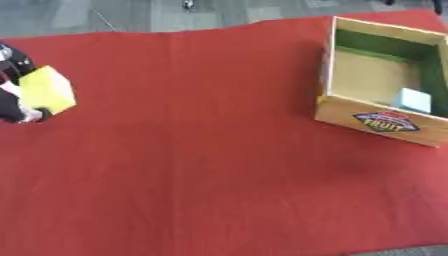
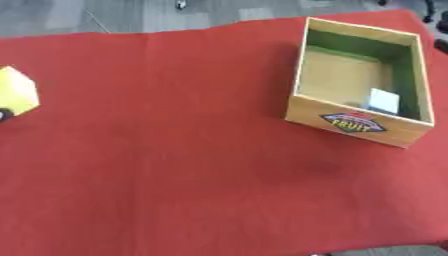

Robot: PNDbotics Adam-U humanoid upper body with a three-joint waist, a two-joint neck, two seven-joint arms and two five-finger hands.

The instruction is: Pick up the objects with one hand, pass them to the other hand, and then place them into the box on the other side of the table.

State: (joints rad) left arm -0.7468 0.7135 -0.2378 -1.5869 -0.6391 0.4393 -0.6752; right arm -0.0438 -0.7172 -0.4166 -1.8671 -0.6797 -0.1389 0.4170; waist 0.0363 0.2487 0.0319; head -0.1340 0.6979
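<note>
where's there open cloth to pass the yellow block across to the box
The whole middle of the red cloth lies bare, from the left robot hand holding the yellow block to the box, and the near strip too. Crowded only at the far right, where the box sits with a pale block inside.

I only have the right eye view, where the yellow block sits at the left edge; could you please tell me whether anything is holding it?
Observer: Yes. The left eye view shows the left robot hand, black, right behind the yellow block and gripping it.
Operator: Thank you. Where do its fingers sit?
Observer: One fingertip curls under the block's lower edge. The rest of the hand is cut off at the view's left side.
</note>
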